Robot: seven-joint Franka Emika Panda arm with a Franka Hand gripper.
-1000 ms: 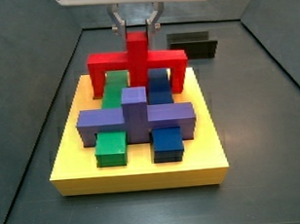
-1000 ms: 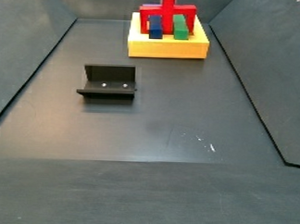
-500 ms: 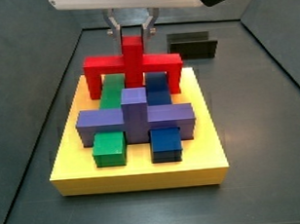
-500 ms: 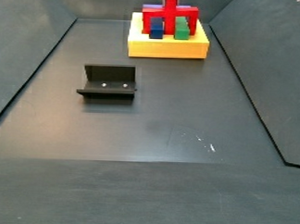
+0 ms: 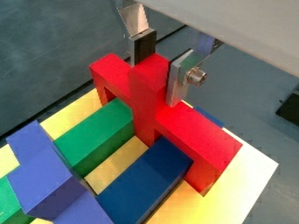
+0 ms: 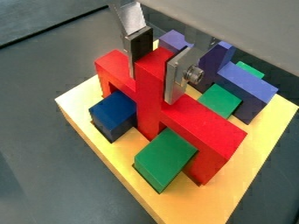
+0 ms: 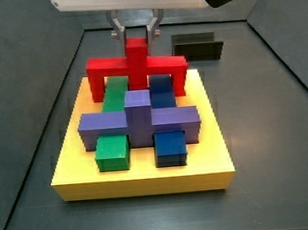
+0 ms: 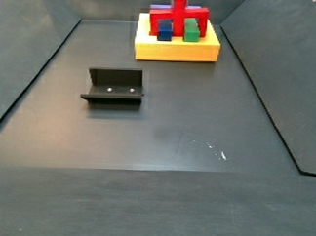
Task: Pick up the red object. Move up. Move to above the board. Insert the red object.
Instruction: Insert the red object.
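Red object [image 5: 158, 109] sits directly between and below the fingers [image 5: 184, 74], which clamp its upright post; crossbar runs crosswise to the green bar [image 5: 93, 136] and blue bar [image 5: 146, 179], legs straddling them on the board [image 6: 100, 131]. Doesn't look fully seated yet, judging by leg height in a side view [image 7: 140, 73]. Fixture [image 8: 113, 86] sits well apart on the floor.

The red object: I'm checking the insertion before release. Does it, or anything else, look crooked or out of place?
The red object looks slightly crooked and not fully down. The red object is over the board, straddling the green bar and blue bar, slightly tilted in the side views. The claw grips its post squarely. The fixture sits apart on the floor.
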